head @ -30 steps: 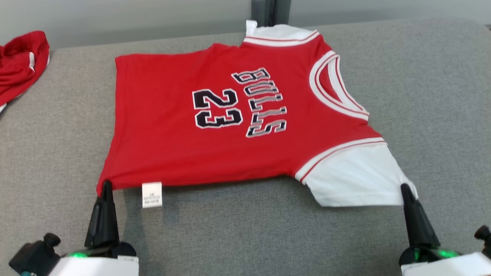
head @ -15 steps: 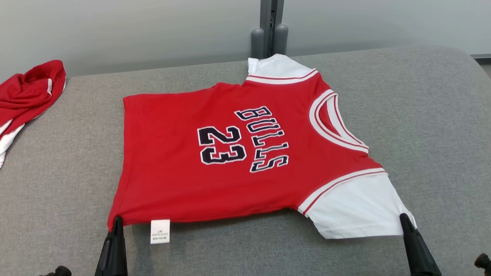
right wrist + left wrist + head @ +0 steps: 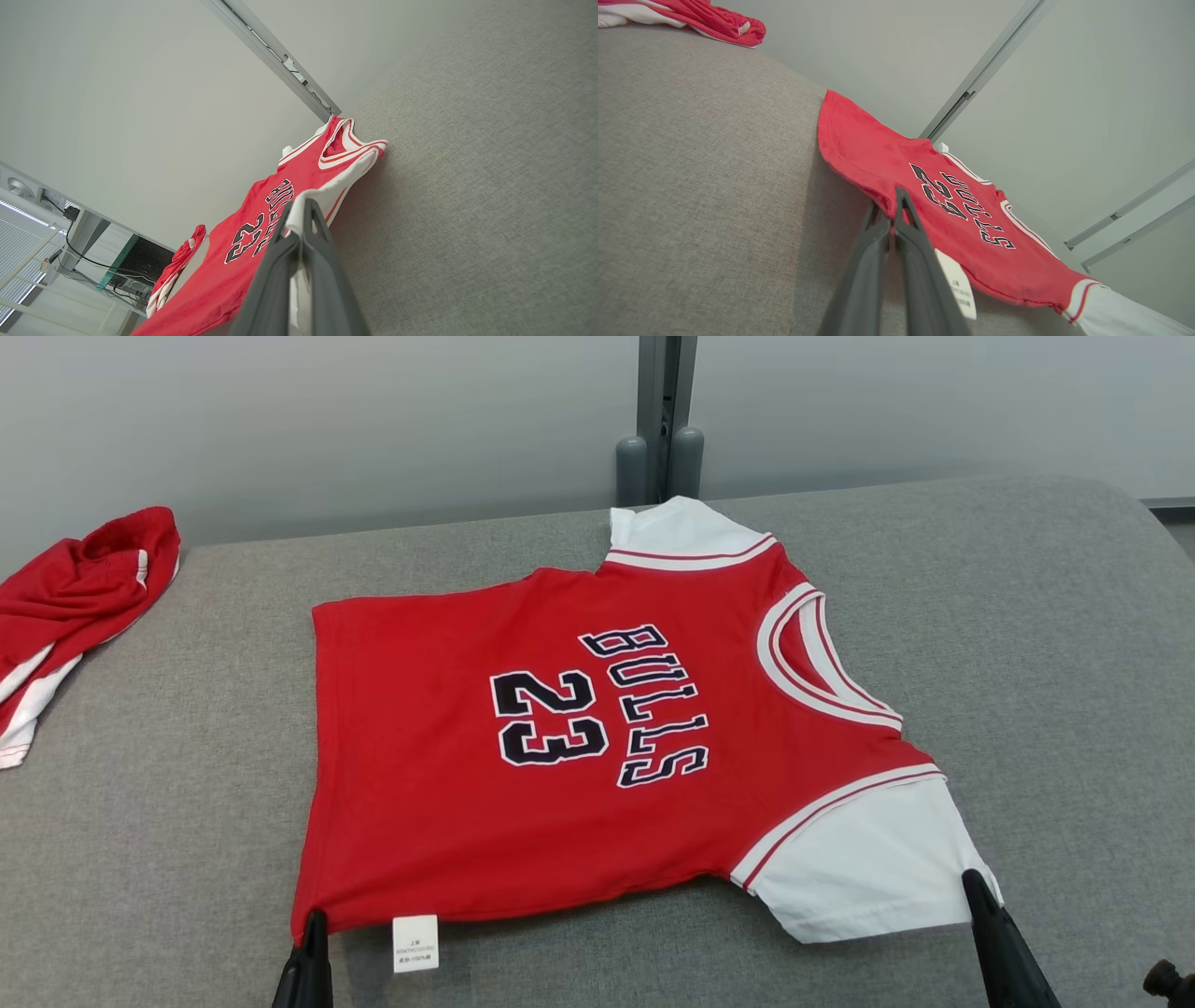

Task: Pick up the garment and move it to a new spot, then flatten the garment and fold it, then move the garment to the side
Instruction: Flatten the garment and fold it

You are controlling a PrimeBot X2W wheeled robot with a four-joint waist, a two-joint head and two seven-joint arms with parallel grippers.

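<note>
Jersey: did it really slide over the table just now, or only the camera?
Yes, slightly. The camera moved, but the jersey pokes less past the table edge by the post than before: it came toward the robot.

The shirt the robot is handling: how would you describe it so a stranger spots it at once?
On the grey padded surface, look to the middle, where a red jersey lies spread out. Its dark 23 and BULLS lettering sets it apart from the crumpled red garment at the far left.
</note>
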